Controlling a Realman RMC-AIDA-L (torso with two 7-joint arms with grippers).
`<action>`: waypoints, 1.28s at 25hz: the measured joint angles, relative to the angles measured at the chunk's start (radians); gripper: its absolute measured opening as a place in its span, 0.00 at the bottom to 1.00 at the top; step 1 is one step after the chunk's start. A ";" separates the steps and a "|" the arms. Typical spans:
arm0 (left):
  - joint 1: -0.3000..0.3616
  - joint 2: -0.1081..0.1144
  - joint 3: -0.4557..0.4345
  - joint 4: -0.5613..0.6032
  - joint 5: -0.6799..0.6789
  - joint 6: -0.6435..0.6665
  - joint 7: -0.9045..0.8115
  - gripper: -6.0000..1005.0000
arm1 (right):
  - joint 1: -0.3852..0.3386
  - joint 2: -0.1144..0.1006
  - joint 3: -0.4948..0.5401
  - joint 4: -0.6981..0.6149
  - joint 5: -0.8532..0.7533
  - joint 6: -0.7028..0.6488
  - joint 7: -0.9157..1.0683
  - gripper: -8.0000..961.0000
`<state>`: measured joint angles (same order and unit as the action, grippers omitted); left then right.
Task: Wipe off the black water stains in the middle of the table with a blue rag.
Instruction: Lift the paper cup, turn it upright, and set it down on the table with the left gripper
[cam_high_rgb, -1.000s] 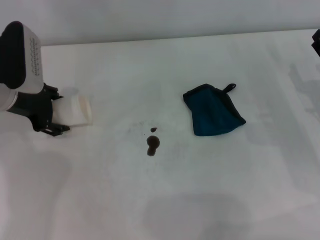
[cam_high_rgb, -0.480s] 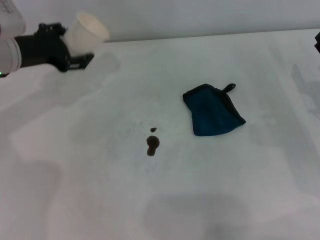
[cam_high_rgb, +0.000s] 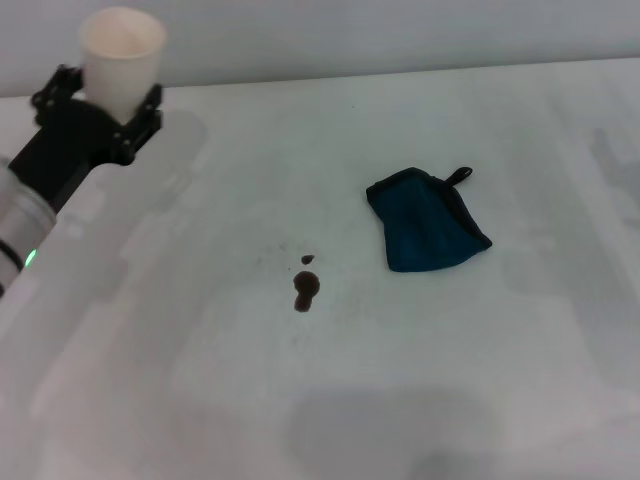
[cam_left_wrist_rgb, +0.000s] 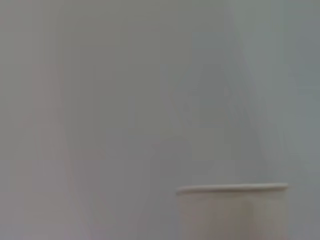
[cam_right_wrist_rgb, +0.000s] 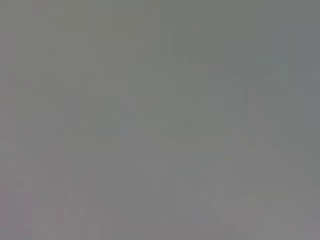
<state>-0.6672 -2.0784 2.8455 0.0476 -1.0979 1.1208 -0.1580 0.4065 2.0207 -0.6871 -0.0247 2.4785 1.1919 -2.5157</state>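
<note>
The blue rag (cam_high_rgb: 428, 223) lies crumpled on the white table (cam_high_rgb: 330, 400), right of centre, its black loop at the far corner. The black water stains (cam_high_rgb: 305, 288) sit in the middle: a coin-sized blob with a tiny dot just behind it. My left gripper (cam_high_rgb: 105, 108) is at the far left, raised above the table, shut on a white paper cup (cam_high_rgb: 122, 55) held upright. The cup's rim shows in the left wrist view (cam_left_wrist_rgb: 232, 189). My right gripper is out of view; the right wrist view shows only a plain grey surface.
The table's far edge meets a grey wall (cam_high_rgb: 400, 30) at the back. My left arm (cam_high_rgb: 25, 215) reaches in over the table's left side.
My left gripper has lifted the cup from low over the left side of the table up to the far left and turned it from lying sideways to upright. Rag and stains have not moved.
</note>
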 joint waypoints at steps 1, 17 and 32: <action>0.024 -0.001 -0.001 0.035 -0.052 -0.001 0.039 0.75 | 0.000 -0.001 0.000 -0.006 0.000 0.000 0.000 0.82; 0.110 -0.011 -0.002 0.143 -0.203 -0.179 0.045 0.75 | 0.016 -0.006 0.000 -0.056 0.000 -0.013 0.000 0.82; 0.128 -0.009 -0.001 0.144 -0.197 -0.297 0.041 0.76 | 0.019 -0.002 -0.010 -0.052 -0.007 -0.014 0.000 0.81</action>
<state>-0.5394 -2.0877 2.8440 0.1917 -1.2947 0.8239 -0.1168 0.4258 2.0183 -0.6968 -0.0763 2.4717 1.1779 -2.5158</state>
